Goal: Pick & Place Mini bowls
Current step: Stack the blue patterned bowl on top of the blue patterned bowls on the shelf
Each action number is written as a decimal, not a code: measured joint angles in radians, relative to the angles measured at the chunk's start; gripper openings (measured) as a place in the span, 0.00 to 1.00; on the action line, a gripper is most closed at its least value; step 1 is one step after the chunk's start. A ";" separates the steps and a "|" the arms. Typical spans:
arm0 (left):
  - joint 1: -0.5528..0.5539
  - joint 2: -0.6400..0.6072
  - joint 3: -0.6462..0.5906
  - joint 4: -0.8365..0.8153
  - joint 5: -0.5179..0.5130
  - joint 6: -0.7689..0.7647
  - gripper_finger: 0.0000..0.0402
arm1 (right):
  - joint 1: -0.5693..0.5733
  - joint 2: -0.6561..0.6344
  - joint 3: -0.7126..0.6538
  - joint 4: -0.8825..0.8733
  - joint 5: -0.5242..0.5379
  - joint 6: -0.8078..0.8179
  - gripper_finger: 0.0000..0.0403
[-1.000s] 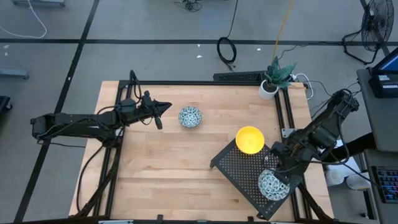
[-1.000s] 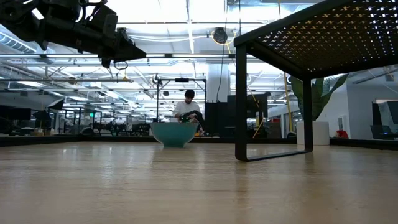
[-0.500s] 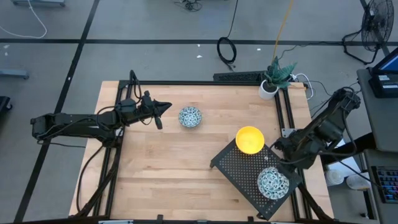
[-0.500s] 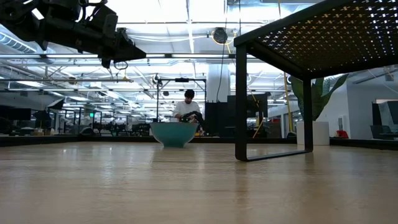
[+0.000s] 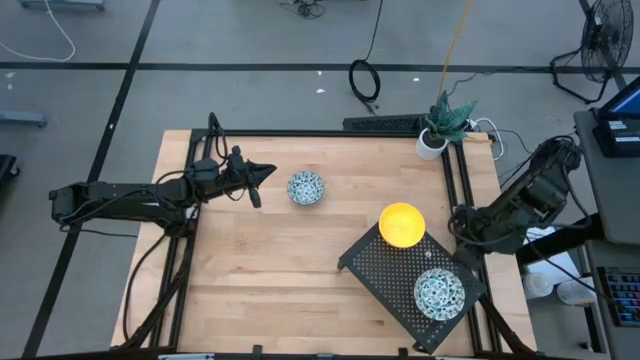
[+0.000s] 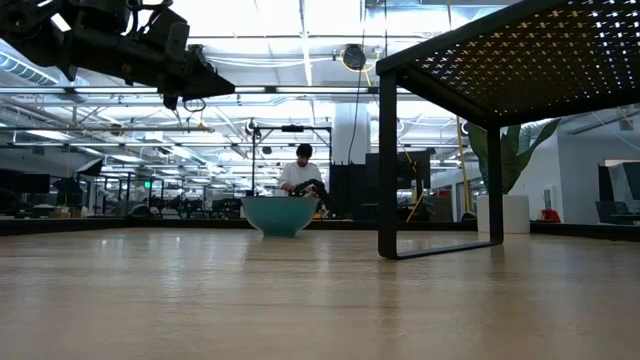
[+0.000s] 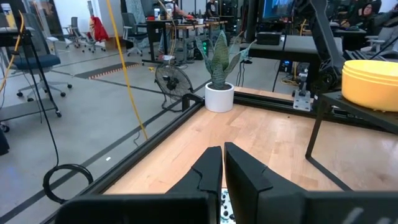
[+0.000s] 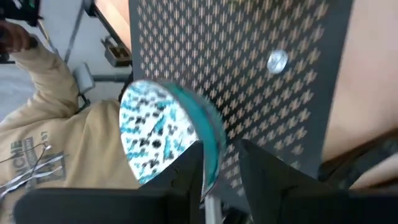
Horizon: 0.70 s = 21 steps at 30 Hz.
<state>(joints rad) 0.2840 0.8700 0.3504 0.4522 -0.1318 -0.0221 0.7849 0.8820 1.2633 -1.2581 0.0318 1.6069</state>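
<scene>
One patterned mini bowl stands on its base on the bare table; the low view shows its teal outside. A yellow mini bowl and a second patterned bowl sit on a black perforated rack. My left gripper hangs shut above the table, to the left of the first patterned bowl, and touches nothing. My right gripper is open beside the rack's right corner. In the right wrist view the rack's patterned bowl lies beyond its fingers. The other bowls are out of view.
A white plant pot stands at the table's far right corner. A black frame rail runs along the far edge. The rack stands on legs over the right near part of the table. A person in a tan hoodie is beyond the near edge.
My right gripper has drawn back from above the patterned bowl on the rack, moving toward the table's far edge and right side. The bowl has stayed on the rack and now shows whole. The left arm has kept still.
</scene>
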 joint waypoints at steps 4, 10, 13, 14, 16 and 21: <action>0.000 0.000 0.000 0.000 0.000 0.000 0.05 | 0.000 -0.035 0.000 -0.025 0.111 -0.084 0.22; 0.000 0.000 0.000 0.002 0.000 0.000 0.05 | 0.000 -0.045 0.000 -0.025 0.374 -0.351 0.22; 0.000 0.000 0.000 0.002 0.000 -0.001 0.05 | 0.000 -0.042 -0.016 0.014 0.559 -0.529 0.22; 0.000 0.000 0.000 0.003 0.000 -0.001 0.05 | 0.000 -0.043 -0.031 0.041 0.623 -0.593 0.22; 0.000 0.000 0.000 0.007 0.000 -0.001 0.05 | 0.000 -0.043 -0.073 0.121 0.759 -0.730 0.22; 0.000 0.000 0.000 0.021 -0.001 -0.001 0.05 | 0.000 -0.042 -0.238 0.476 1.118 -1.142 0.22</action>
<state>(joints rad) 0.2840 0.8700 0.3504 0.4731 -0.1328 -0.0227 0.7849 0.8398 1.0252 -0.7825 1.1497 0.4651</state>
